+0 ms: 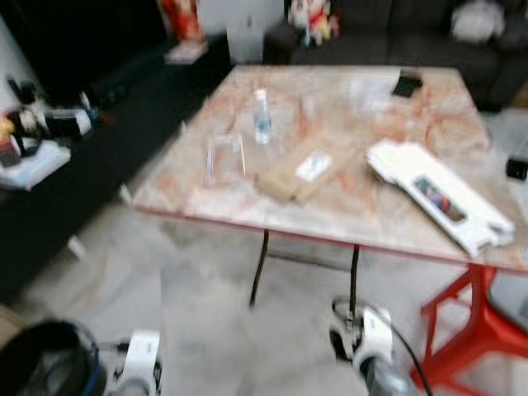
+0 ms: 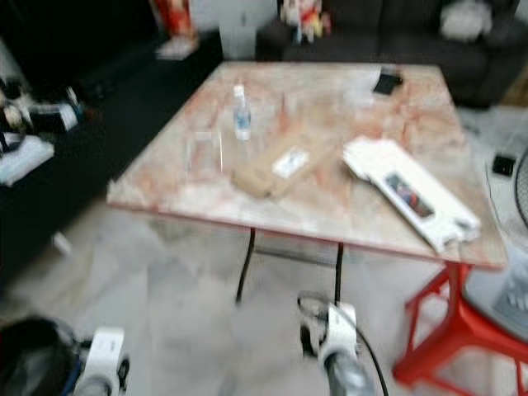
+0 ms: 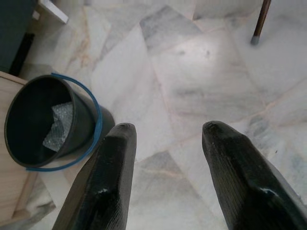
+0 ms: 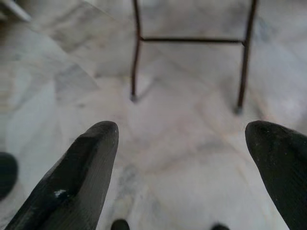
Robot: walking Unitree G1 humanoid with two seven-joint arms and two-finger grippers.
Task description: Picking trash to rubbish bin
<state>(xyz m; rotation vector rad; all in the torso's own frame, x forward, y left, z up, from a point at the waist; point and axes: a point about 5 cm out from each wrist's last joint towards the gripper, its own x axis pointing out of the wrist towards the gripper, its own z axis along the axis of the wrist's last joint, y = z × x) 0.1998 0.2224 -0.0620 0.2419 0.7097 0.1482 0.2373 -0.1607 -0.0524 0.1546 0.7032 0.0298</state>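
Observation:
A marble-topped table [image 1: 355, 206] carries a small water bottle [image 1: 261, 117], a clear plastic box [image 1: 224, 159], a brown cardboard parcel [image 1: 302, 172] and a long white package [image 1: 439, 195]. A black bin with a blue handle [image 3: 50, 120] stands on the floor at my lower left [image 1: 45, 360], with a clear wrapper inside. My left gripper [image 3: 168, 132] hangs open over the floor beside the bin. My right gripper [image 4: 184, 129] hangs open, wide apart, over the floor in front of the table legs [image 4: 135, 52]. Both hold nothing.
A dark sofa [image 1: 396, 33] stands behind the table. A black cabinet with clutter [image 1: 49, 124] runs along the left. Red stool legs [image 1: 474, 318] stand at the right under the table edge. The marble floor [image 1: 198, 297] lies between me and the table.

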